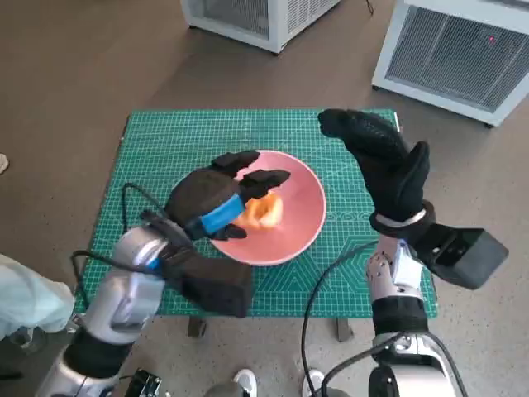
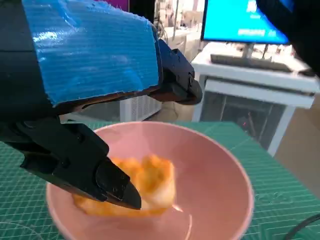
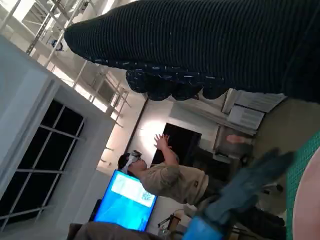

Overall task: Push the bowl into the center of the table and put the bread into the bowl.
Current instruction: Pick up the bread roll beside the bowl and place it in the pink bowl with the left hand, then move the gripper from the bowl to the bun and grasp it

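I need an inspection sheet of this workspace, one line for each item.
Surface: green cutting mat covers the table.
Job's things: pink bowl near the mat's middle; bread lies inside it.
Clutter: nothing seen.
Hands: left hand over the bowl, fingers at the bread, grip unclear; right hand raised beside the bowl, open, holding nothing.
Cables: black cables along both forearms.
Surroundings: white cabinets on the floor; a person in the right wrist view.

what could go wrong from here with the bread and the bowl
The left robot hand is low over the pink bowl with its fingers at the bread, so pulling away might drag the bread back out or tip the bowl. The bowl seems roughly central on the green mat; a nudge could shift it off centre. The raised right robot hand is held well above and to the right of the bowl's rim and might clip it if it drops.
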Tool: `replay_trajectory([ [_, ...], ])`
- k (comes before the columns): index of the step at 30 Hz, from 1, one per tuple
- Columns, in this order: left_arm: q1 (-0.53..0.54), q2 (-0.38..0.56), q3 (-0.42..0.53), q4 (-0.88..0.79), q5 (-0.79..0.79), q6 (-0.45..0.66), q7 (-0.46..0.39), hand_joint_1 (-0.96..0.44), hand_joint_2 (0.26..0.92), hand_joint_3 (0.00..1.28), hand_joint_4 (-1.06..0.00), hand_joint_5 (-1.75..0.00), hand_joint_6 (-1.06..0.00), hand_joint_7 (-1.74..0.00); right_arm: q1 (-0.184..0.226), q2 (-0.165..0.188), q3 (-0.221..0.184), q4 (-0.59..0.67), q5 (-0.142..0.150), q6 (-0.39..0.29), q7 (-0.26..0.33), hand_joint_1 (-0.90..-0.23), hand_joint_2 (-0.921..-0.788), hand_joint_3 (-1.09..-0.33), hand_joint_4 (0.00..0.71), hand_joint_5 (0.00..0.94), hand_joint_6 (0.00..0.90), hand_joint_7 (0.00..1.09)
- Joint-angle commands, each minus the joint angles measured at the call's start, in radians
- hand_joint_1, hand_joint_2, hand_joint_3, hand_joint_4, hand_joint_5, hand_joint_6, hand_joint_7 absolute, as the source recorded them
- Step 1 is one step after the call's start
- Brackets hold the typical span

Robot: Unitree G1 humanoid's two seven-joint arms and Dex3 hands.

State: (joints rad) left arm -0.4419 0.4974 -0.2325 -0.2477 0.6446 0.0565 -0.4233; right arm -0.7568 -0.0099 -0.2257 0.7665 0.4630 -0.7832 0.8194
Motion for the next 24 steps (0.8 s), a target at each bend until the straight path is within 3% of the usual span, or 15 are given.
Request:
replay_trajectory([
  [1, 0.064, 0.046, 0.081, -0.116, -0.049, 0.024, -0.045, -0.21, 0.740, 0.00, -0.12, 0.00, -0.35, -0.01, 0.029, 0.005, 0.010, -0.006, -0.013, 0.008, -0.008, -0.693, -0.921, -0.761, 0.178, 0.001, -0.001, 0.59],
  [16, 0.304, 0.179, 0.406, -0.366, -0.260, 0.087, -0.182, -0.21, 0.719, 0.00, -0.14, -0.01, -0.34, 0.00, 0.029, 0.009, 0.020, -0.002, -0.020, 0.003, -0.010, -0.698, -0.921, -0.762, 0.178, 0.001, -0.001, 0.59],
  [24, 0.412, 0.266, 0.528, -0.420, -0.277, 0.123, -0.257, -0.16, 0.717, 0.00, -0.17, -0.01, -0.36, -0.01, 0.022, 0.004, 0.018, 0.007, -0.017, 0.009, -0.004, -0.699, -0.921, -0.759, 0.180, 0.001, -0.001, 0.58],
])
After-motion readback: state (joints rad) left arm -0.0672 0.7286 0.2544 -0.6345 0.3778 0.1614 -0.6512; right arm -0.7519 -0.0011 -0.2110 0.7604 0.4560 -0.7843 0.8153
